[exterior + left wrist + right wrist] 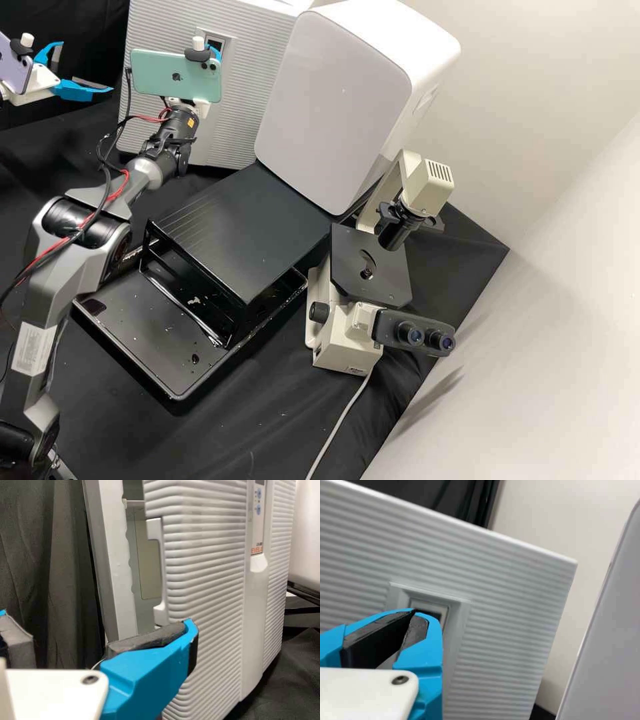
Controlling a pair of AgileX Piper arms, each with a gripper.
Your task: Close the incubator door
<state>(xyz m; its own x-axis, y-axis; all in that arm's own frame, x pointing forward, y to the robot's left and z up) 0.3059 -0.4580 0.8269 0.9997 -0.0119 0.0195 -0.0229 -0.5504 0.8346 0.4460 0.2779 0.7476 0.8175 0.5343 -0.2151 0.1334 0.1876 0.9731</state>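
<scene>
At back, the ribbed white door (205,575) hangs ajar, left jaws wide, right jaws closed, both empty.

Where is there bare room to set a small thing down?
The rack's top is bare in front of the white box. Bare cloth lies between the tray and the microscope's cable. It is crowded around the incubator: the right gripper is at its front, the left gripper off its side.
</scene>
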